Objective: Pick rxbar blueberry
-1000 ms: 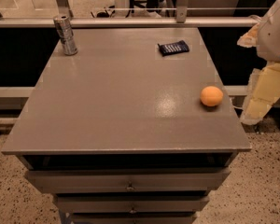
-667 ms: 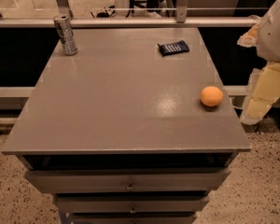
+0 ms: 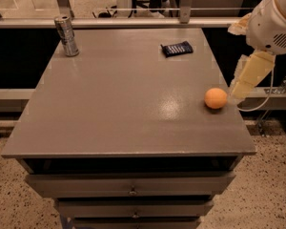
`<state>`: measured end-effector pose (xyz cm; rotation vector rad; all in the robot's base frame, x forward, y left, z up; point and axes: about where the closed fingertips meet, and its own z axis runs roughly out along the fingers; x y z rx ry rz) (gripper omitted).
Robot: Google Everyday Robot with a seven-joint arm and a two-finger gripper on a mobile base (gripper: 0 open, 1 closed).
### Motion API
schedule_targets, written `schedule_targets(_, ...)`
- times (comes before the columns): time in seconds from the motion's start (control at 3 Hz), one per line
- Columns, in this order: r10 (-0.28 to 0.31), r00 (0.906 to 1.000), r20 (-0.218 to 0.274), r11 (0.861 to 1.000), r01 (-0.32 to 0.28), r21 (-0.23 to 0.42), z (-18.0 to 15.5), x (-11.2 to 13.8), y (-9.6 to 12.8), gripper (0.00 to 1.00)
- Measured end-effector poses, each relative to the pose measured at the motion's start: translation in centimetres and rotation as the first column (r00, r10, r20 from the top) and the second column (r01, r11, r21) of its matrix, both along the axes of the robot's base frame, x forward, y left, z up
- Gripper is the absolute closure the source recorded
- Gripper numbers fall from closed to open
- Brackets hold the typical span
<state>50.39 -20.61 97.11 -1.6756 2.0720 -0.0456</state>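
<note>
The rxbar blueberry is a small flat dark navy bar with pale lettering, lying at the back right of the grey table top. My gripper hangs off the table's right edge, pointing down beside the orange ball. It is well in front of and to the right of the bar and holds nothing that I can see. The white arm housing sits above it.
A silver metal can stands at the back left corner. Drawers run below the front edge. A metal rail lies behind the table. Speckled floor surrounds it.
</note>
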Motion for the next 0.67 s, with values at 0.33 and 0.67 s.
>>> schedule_targets(0.33, -0.001, 0.9988, 0.049, 0.994, -0.004, 0.106, -0.3, 5.3, 1.3, 0.00)
schedule_targets(0.67, -0.053, 0.9964, 0.067, 0.964, 0.033, 0.264, -1.6, 12.8, 2.3, 0.00)
